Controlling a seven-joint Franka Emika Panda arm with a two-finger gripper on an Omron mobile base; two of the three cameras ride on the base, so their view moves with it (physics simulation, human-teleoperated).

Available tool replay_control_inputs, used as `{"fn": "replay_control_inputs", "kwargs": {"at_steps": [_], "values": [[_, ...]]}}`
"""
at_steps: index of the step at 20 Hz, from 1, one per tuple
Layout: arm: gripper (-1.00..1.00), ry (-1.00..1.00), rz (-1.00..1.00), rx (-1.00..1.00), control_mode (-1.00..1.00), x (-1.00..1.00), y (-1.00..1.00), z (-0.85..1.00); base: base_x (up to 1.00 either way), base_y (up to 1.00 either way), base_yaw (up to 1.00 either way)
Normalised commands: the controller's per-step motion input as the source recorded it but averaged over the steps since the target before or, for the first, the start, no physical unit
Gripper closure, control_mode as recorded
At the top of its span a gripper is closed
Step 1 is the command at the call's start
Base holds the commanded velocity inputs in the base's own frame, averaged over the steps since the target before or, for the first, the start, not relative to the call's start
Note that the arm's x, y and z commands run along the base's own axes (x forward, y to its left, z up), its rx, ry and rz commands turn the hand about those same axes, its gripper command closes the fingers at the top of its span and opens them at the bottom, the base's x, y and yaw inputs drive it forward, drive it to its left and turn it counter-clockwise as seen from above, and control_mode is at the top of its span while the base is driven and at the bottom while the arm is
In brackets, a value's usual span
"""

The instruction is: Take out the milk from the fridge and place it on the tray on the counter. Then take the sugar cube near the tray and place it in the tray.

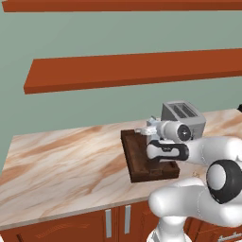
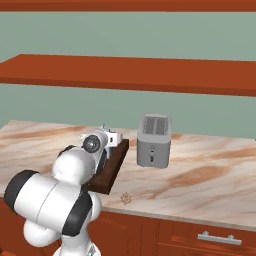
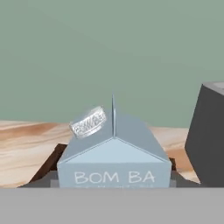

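Observation:
The milk (image 3: 113, 153), a pale blue-grey carton with a gabled top and white lettering, stands upright just ahead in the hand view. My gripper (image 3: 113, 183) is shut on it, a fingertip pressed to each lower side. Beneath it lies the dark brown wooden tray (image 1: 137, 163) on the marble counter (image 1: 61, 160). In both base views my hand (image 2: 111, 137) reaches over the tray's far end and hides most of the carton. The sugar cube (image 2: 126, 198), small and pale, rests on the counter by the tray's near right corner. The fridge is out of view.
A grey toaster (image 2: 154, 140) stands right of the tray, close to the carton (image 3: 208, 135). Red-brown wall shelves (image 1: 132, 68) run above the counter. Open marble stretches left of the tray, and the counter's front edge lies near the sugar cube.

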Motion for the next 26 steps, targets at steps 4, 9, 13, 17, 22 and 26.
{"fn": "replay_control_inputs", "kwargs": {"at_steps": [4, 9, 13, 17, 22, 26], "values": [[-1.00, -0.02, 0.00, 0.00, -1.00, -0.17, 0.00, -0.03, 0.00, 0.00, 0.00], [-1.00, -0.01, 0.00, 0.00, -1.00, -0.08, 0.00, -0.08, 0.00, 0.00, 0.00], [-1.00, -0.11, 0.02, 0.00, -1.00, -0.40, 0.00, 0.05, 0.00, 0.00, 0.00], [-1.00, -0.14, 0.02, 0.00, -1.00, -0.25, 0.00, 0.19, 0.00, 0.00, 0.00], [-1.00, -0.10, 0.01, 0.00, -1.00, -0.19, 0.00, 0.28, 0.00, 0.00, 0.00], [-1.00, -0.04, 0.02, 0.01, -1.00, -0.68, -0.10, 0.43, 0.00, 0.00, 0.00]]}}
